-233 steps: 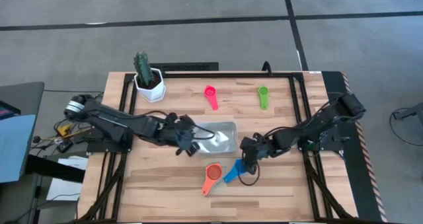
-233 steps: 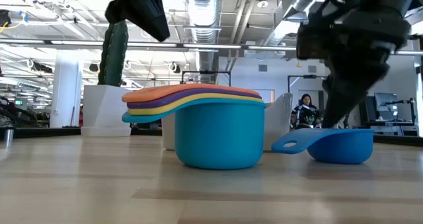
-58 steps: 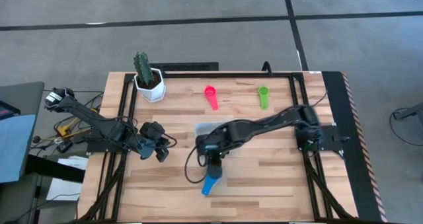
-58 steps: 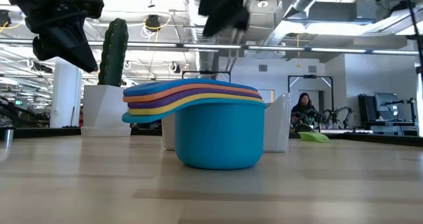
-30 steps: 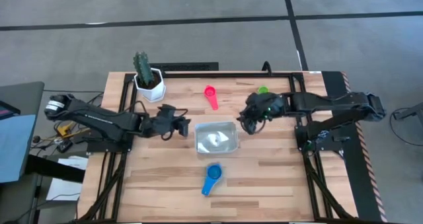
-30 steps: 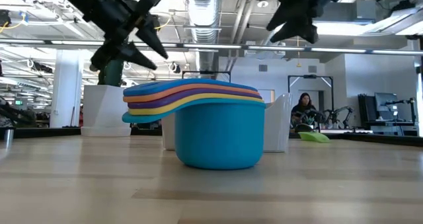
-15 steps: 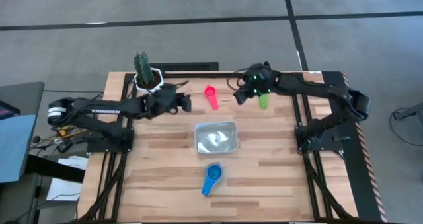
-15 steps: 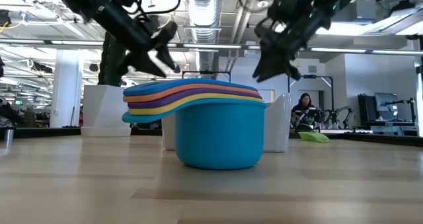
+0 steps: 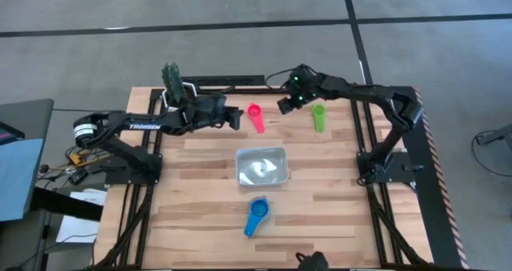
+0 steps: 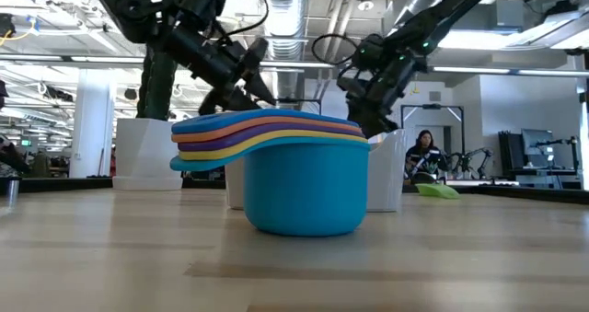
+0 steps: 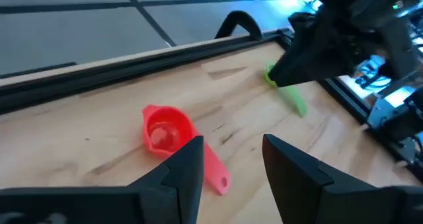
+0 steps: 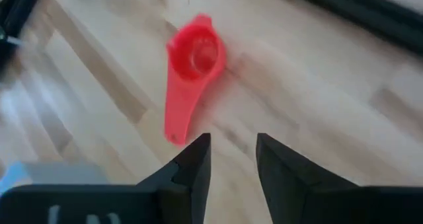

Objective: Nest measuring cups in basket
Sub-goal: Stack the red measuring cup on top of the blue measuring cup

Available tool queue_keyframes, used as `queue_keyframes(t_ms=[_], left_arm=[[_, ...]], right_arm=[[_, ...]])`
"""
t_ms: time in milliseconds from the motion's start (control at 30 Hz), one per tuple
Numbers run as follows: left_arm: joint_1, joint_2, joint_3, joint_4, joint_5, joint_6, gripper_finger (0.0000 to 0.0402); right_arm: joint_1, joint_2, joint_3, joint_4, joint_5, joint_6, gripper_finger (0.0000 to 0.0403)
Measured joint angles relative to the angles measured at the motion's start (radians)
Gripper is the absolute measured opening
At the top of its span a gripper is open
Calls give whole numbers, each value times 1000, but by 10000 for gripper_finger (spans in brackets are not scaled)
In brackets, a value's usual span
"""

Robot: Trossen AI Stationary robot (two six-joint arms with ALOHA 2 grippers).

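A pink cup [image 9: 255, 115] and a green cup [image 9: 318, 117] lie on the table near its far edge. The other measuring cups stand nested in a stack [image 9: 257, 216] on the wood near the front edge, teal [image 10: 305, 189] at the bottom and blue on top. The clear basket [image 9: 277, 154] sits mid-table with no cup in it. My left gripper [image 9: 238, 117] hovers open just left of the pink cup [image 11: 166, 128]. My right gripper [image 9: 284, 105] hangs open between the pink cup [image 12: 193, 57] and the green cup, nothing between its fingers.
A white pot with a cactus [image 9: 178, 93] stands at the far left corner, close behind my left arm. A black frame rail [image 9: 264, 88] runs along the far edge. Bare wood lies on both sides of the basket.
Both grippers have left the basket's sides and gone toward the far edge. The left one went toward the pink cup. The right one went left and up, stopping between the pink and green cups. Only the blue cup has moved, onto the stack.
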Motion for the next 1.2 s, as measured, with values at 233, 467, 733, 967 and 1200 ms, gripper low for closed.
queue_keyframes(t_ms=[233,467,733,967,1200], left_arm=[[-22,37,71,-38,2,10,129],[-49,31,116,-123,-39,-3,112],[-57,31,121,-176,-5,30,106],[-57,25,121,-222,49,87,106],[-65,-70,111,-374,137,172,106]], right_arm=[[-40,110,137,-126,-17,-171,156],[-83,170,201,-152,-70,-183,156],[-77,161,201,-187,-73,-175,148],[1,161,201,-184,-15,-123,142],[77,161,201,-142,61,15,141]])
